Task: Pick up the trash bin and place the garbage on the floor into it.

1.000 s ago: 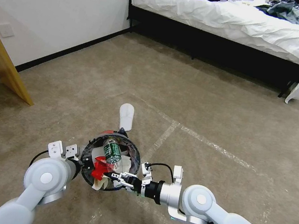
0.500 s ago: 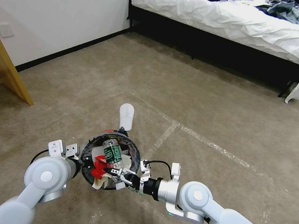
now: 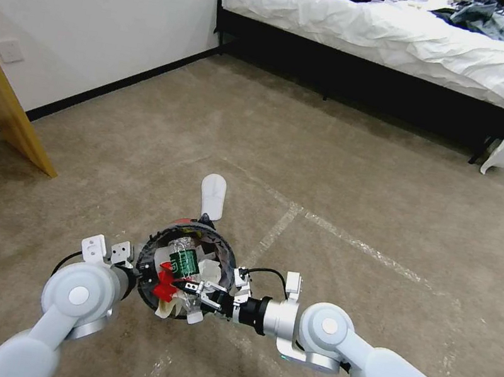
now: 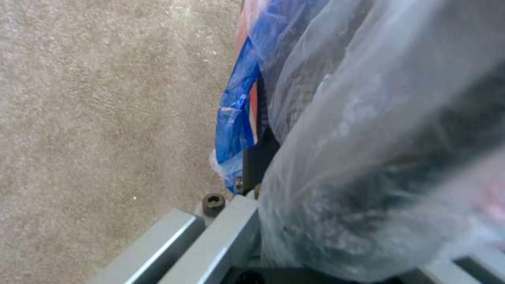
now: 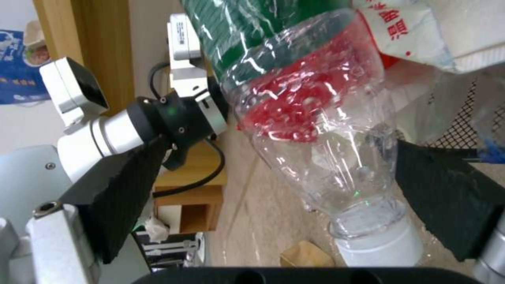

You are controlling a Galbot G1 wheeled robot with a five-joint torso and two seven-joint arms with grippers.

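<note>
Bin, held off the floor by the left gripper, whose fingers were clenched on its bagged rim, sat tilted toward the right arm so litter could go straight in. The right gripper hovered at the bin's mouth, fingers spread either side of one clear bottle without touching it, seemingly just let go. Counted: one bin, one green-labelled bottle, one red wrapper, some white paper inside, and one white slipper on the floor just beyond.

One trash bin, one clear bottle, one white slipper, two grippers
</note>
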